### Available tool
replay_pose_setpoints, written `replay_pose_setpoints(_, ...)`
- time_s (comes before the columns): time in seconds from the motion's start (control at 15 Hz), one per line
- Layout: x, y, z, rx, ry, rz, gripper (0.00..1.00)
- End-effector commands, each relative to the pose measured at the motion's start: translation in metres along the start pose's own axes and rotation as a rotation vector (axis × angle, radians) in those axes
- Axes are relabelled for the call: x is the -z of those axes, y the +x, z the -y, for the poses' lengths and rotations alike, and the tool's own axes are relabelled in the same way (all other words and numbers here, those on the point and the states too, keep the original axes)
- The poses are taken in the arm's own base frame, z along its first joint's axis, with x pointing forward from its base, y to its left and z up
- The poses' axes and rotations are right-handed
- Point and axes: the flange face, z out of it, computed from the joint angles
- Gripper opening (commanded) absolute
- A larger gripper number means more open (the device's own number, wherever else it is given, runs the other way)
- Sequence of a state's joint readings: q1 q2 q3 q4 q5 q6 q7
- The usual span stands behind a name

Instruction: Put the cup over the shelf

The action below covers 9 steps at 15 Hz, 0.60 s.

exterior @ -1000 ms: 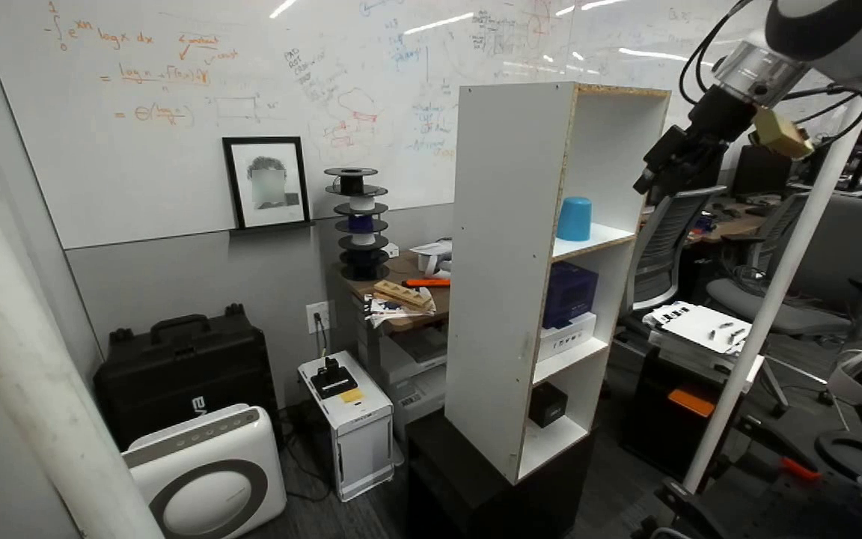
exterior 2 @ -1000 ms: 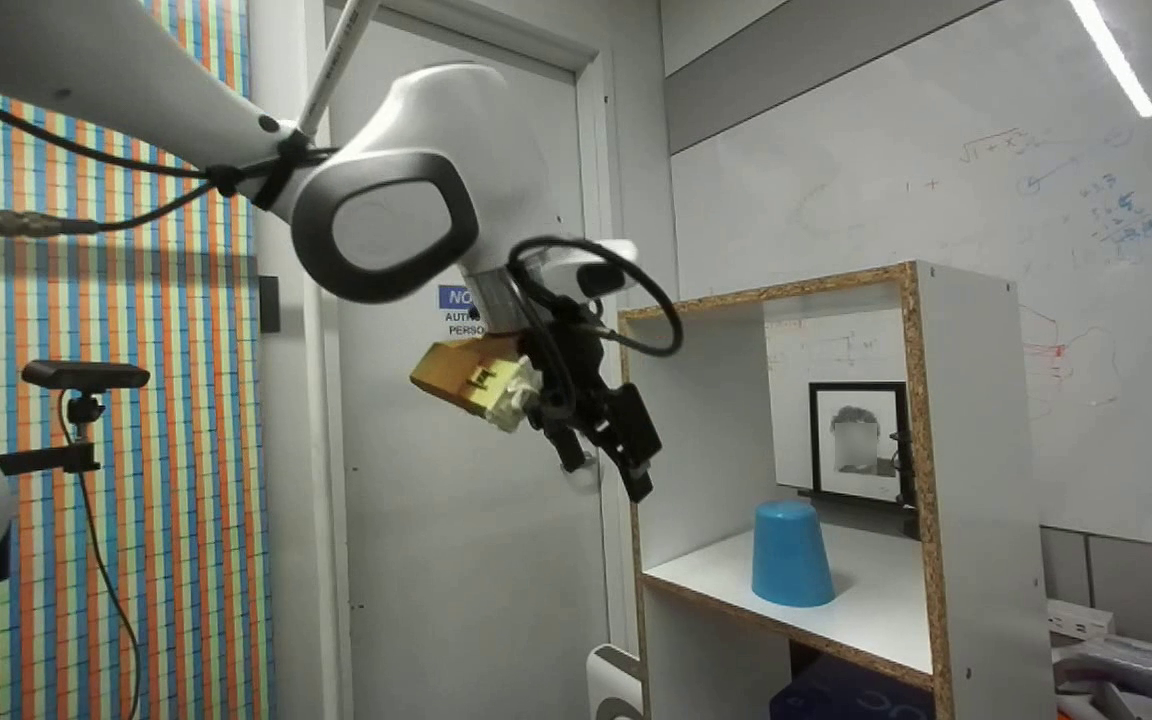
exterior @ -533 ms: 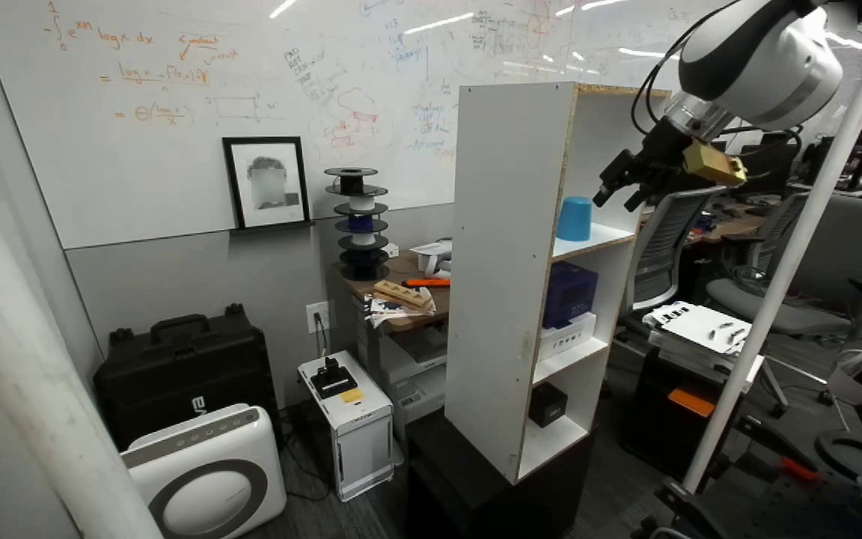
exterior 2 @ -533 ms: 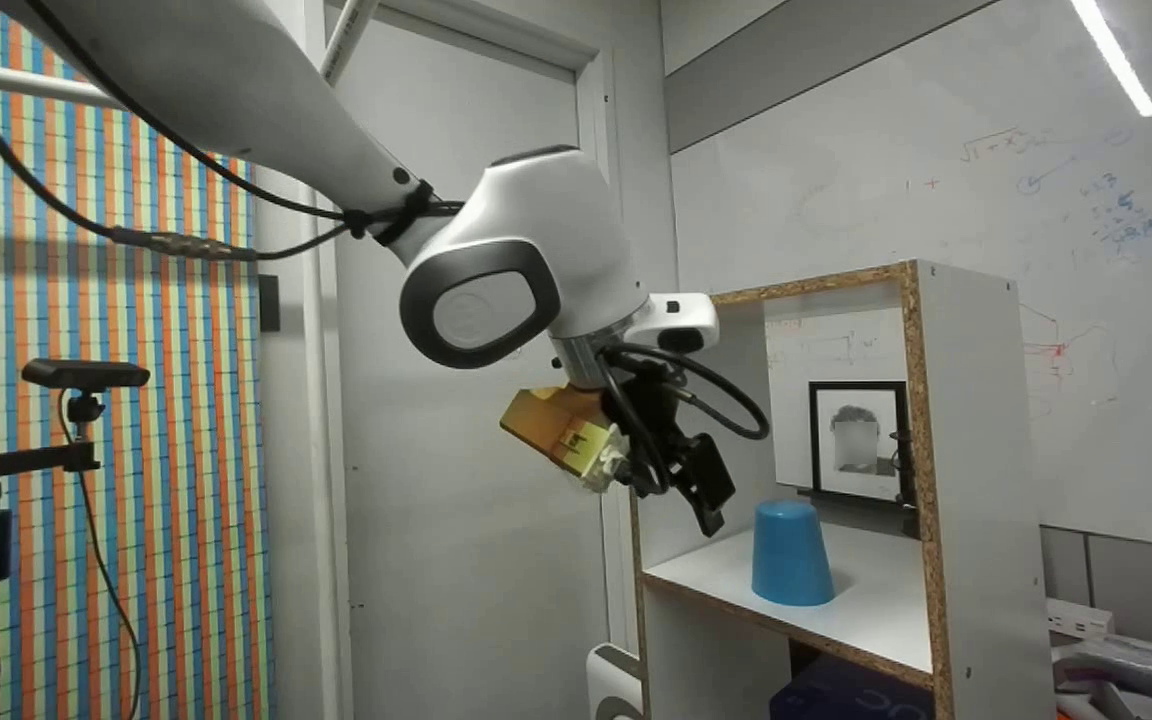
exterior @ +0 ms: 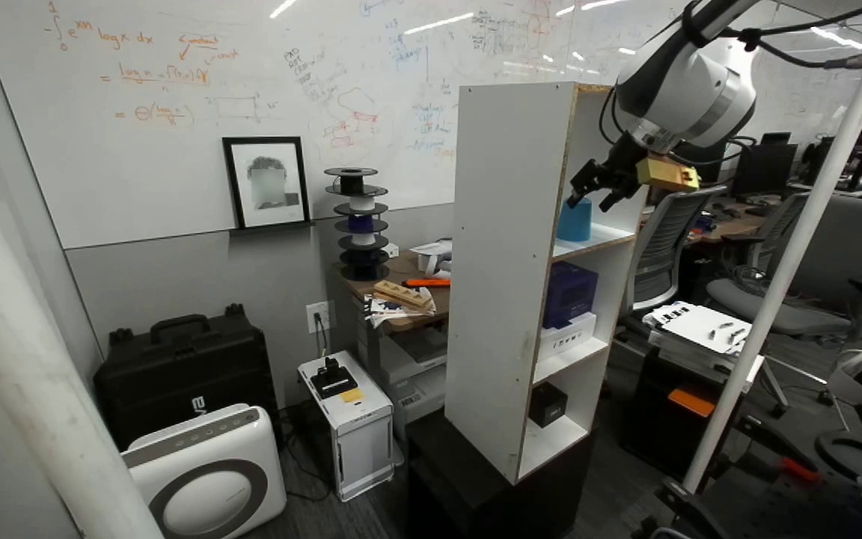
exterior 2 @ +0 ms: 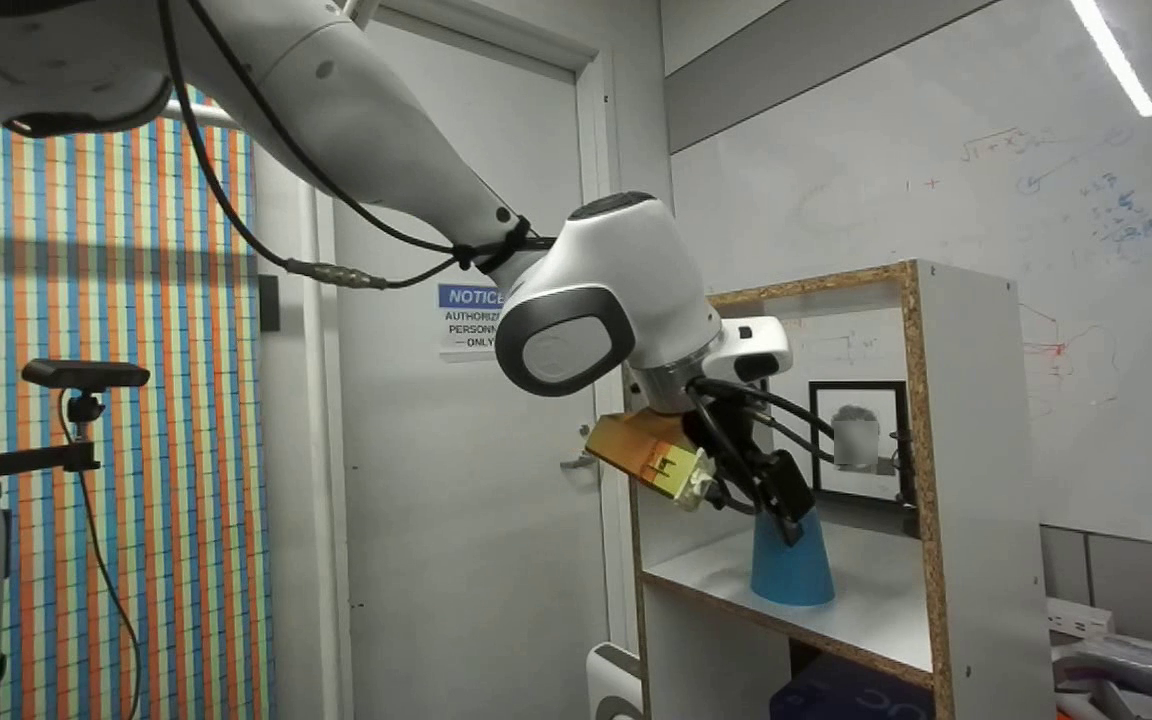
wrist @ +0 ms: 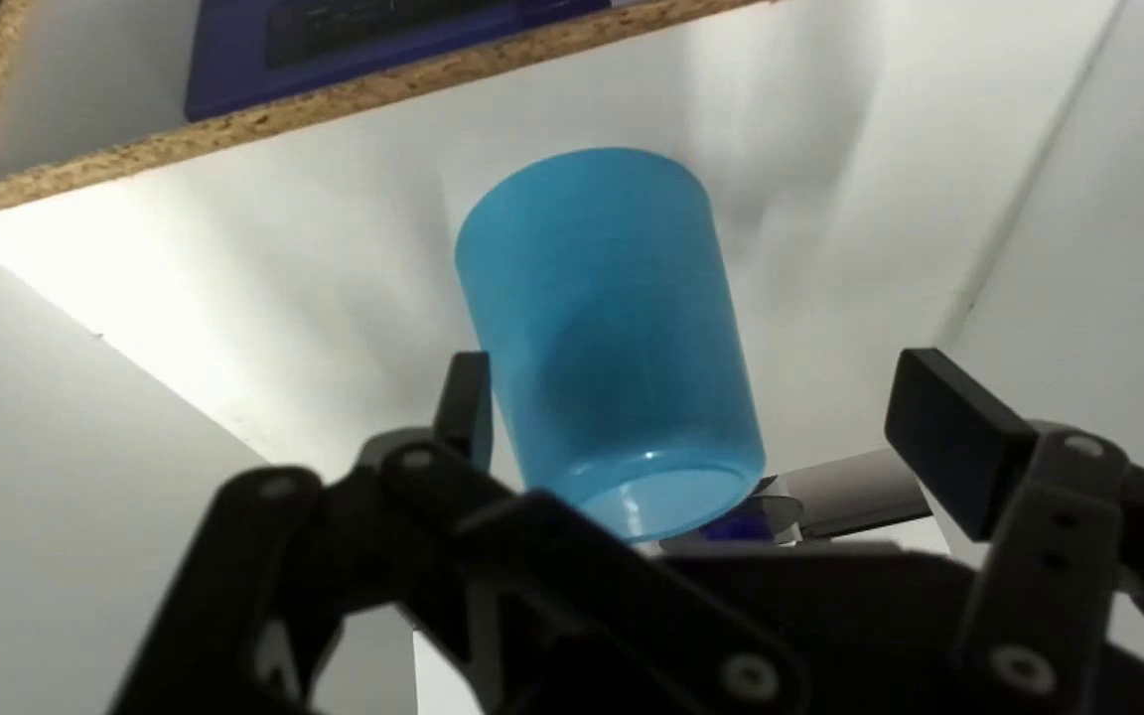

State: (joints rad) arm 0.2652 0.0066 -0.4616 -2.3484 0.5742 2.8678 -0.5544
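- The hand (wrist: 691, 397) grasps nothing, its jaws spread, the cup (wrist: 617, 298) between them in the wrist view; whether either touches it, I cannot tell. The reach looks nearly done, the grasp not.
- The cup stands narrow end up in the shelf (exterior 2: 981, 470), in the top compartment (exterior 2: 881, 610) of 3.
- If "over" means the shelf's top, lifting out and placing there are both left.

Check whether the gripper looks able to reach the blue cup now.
Likely yes: the shelf is open at the front, the gripper stands open, and nothing visible blocks it from the blue cup. The cup appears nearer one jaw, so centring may help.
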Motion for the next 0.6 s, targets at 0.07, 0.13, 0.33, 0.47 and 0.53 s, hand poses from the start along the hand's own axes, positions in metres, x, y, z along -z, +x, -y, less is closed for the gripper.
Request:
replay_pose_setpoints(0.07, -0.029, 0.021, 0.003, -0.005, -0.030, -0.043, 1.00)
replay_pose_setpoints(0.13, -0.033, 0.023, 0.003, -0.010, -0.034, -0.050, 1.00)
replay_pose_setpoints(0.33, -0.044, 0.028, 0.005, -0.006, -0.051, -0.075, 0.75)
replay_pose_setpoints(0.47, -0.046, 0.027, 0.004, 0.006, -0.051, -0.067, 0.65)
replay_pose_setpoints(0.53, -0.045, 0.025, 0.003, 0.013, -0.047, -0.054, 0.58)
